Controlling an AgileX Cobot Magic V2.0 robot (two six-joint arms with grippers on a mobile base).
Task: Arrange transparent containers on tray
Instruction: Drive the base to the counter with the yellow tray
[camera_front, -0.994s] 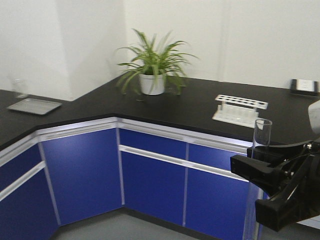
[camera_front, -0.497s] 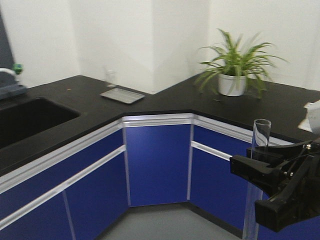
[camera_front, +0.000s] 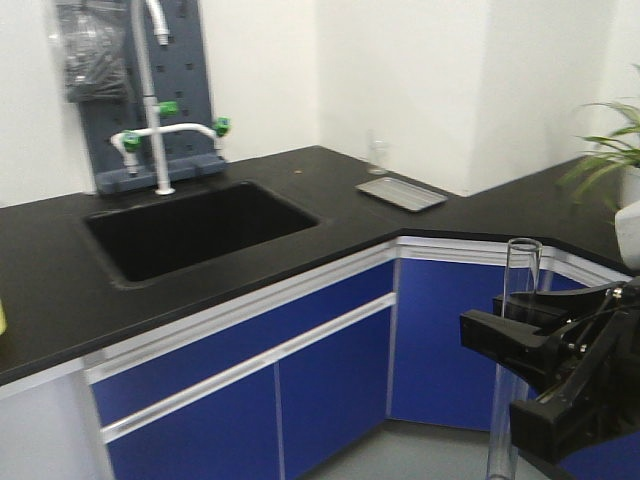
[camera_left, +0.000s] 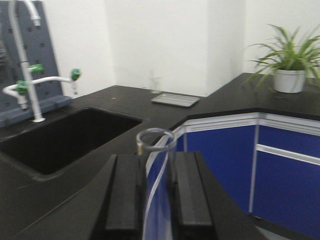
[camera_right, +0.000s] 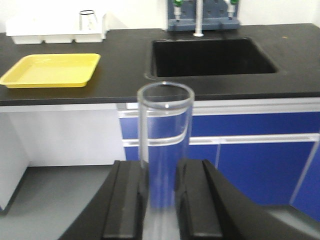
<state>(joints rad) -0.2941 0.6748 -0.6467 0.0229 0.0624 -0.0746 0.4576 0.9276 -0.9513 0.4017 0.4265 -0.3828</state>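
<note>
Two glass tubes are in hand, one per arm, and neither has reached the tray yet. My left gripper (camera_left: 156, 167) is pinching the left tube (camera_left: 157, 150) upright between its black fingers, with the rim standing clear above them. My right gripper (camera_right: 161, 172) pinches the right tube (camera_right: 165, 120) the same way. The yellow tray (camera_right: 55, 70) sits on the black counter (camera_right: 125, 75), left of the sink (camera_right: 210, 57) in my right wrist view, with a row of white bins (camera_right: 55, 35) just behind it. Its floor looks bare, with nothing set on it that I can see. I judge the job hardly begun as far as the tray goes. Both tubes have to be carried over to the counter, lowered onto the tray and released, and the tray is well apart from both grippers, across open floor. A clear vessel (camera_right: 89, 20) stands at the bins; I cannot tell whether it belongs to the job, nor whether more tubes wait elsewhere. A small metal tray (camera_front: 400, 193) lies on the counter past the sink and a potted plant (camera_left: 287, 55) stands further round; neither is my target. As for writing, I can read none. The tubes show no markings, the tray and bins carry no labels that I can see, the faucet (camera_front: 152, 120) has only green knobs, and the grey panel (camera_front: 195, 80) behind it is too blurred to tell.
</note>
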